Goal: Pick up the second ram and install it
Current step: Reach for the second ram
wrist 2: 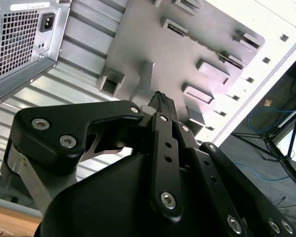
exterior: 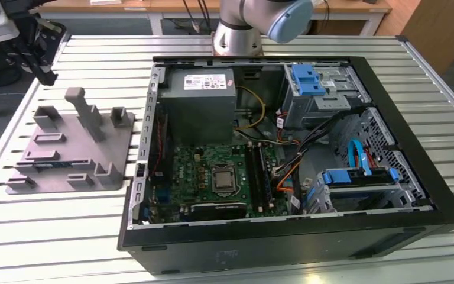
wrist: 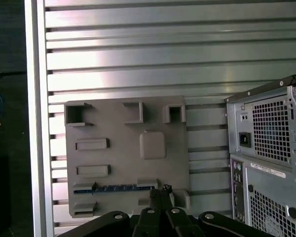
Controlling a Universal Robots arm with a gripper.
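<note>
The second ram (wrist: 113, 188) is a thin blue-green stick lying in a slot along one edge of the grey fixture plate (wrist: 118, 163). In the exterior view the ram (exterior: 54, 161) shows as a short blue strip on the plate (exterior: 73, 148), at that view's left. My gripper (wrist: 160, 191) hangs well above the plate, its black fingers pressed together with nothing between them. Both wrist views look down past the joined fingertips (wrist 2: 160, 98) onto the fixture. In the exterior view the gripper (exterior: 47, 74) sits high at the far left.
An open black computer case (exterior: 416, 177) lies on the slatted table (exterior: 93, 53) on the exterior view's right, with the green motherboard (exterior: 211, 177), blue drive latches (exterior: 306, 80) and cables inside. Its rear panel (wrist: 266, 163) stands beside the fixture. One tall grey post rises from the plate.
</note>
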